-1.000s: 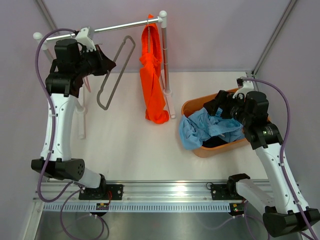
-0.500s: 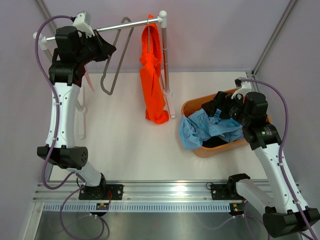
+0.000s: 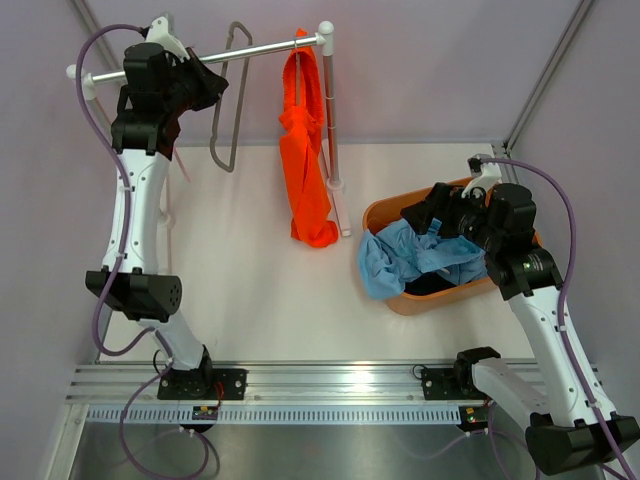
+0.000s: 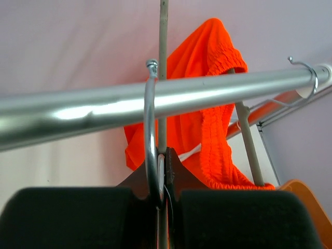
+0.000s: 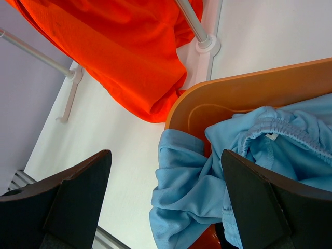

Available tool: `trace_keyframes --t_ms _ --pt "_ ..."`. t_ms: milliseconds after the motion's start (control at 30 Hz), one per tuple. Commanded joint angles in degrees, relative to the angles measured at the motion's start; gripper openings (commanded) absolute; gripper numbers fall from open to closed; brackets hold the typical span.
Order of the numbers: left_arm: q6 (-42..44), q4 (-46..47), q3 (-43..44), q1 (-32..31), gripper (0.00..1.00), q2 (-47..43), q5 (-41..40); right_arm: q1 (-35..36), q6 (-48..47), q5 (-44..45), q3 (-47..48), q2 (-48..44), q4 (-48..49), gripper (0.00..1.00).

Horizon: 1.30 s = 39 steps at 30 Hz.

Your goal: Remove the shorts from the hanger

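The left hand (image 3: 203,85) is raised to the upper left of the overhead view, at the metal rail (image 3: 255,47). It is closed on the neck of the hanger (image 4: 149,124), whose steel hook loops over the rail. The hanger itself is bare and hangs tilted just right of the hand. In the left wrist view the black pads meet around the hook's stem, directly under the rail.

The orange shorts (image 3: 305,170) hang at the right end of the rail, close to the upright post, draping down toward the white worktop (image 3: 250,290) – well apart from the left hand.

At the right of the overhead view sits an orange basket (image 3: 385,210). The light blue shorts (image 3: 400,260) lie in it and spill over its left rim onto the worktop; the dark navy shorts (image 3: 432,286) show beneath them, inside the basket.

The right hand (image 3: 440,215) hovers over the basket with its fingers spread wide – nothing between them.
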Motion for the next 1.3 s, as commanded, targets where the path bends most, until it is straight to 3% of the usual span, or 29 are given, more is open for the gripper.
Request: trace_keyframes --t_ms 0,567,900,1267 --pt "-0.9 4.7 4.8 -0.5 0.0 1.6 -3.4 0.4 0.2 -1.9 0.0 0.2 2.2 0.95" --pt "2.0 2.1 6.3 -0.7 0.04 5.5 -7.5 0.4 0.2 -2.7 -0.5 -0.1 2.2 0.95" --pt "2.7 1.9 3.4 -0.7 0.07 5.1 -8.0 0.4 0.2 -2.9 -0.6 -0.4 1.8 0.95" --pt "4.2 4.0 -2.3 -0.7 0.16 0.7 -9.2 0.4 0.2 -2.7 -0.9 -0.6 1.6 0.95"
